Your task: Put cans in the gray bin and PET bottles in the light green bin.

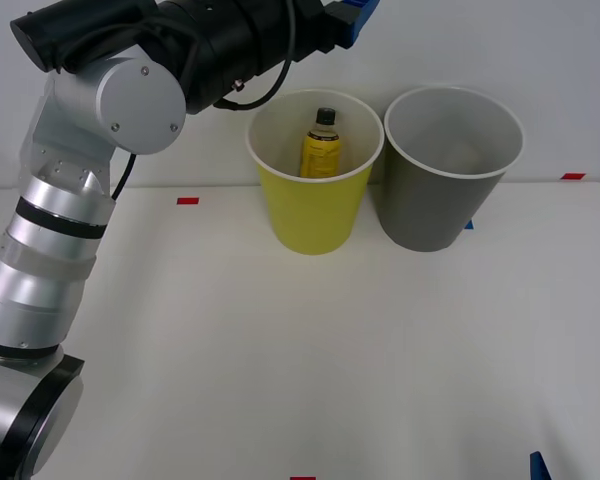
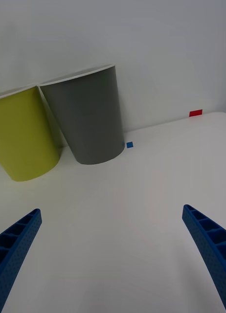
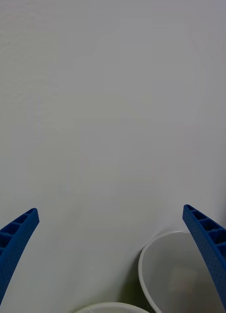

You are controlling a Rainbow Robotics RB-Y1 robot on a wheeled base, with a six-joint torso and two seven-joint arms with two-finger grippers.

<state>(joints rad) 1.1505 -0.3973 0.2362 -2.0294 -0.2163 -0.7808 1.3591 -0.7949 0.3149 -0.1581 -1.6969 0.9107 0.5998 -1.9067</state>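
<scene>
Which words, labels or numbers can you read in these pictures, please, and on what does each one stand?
None can be read.
The PET bottle in the light green bin: dark print on its yellow label, too small to read.
The gray bin: no text on it.

Open table point(image 1: 280, 370) before 2 touching bins point(image 1: 380, 200)
</scene>
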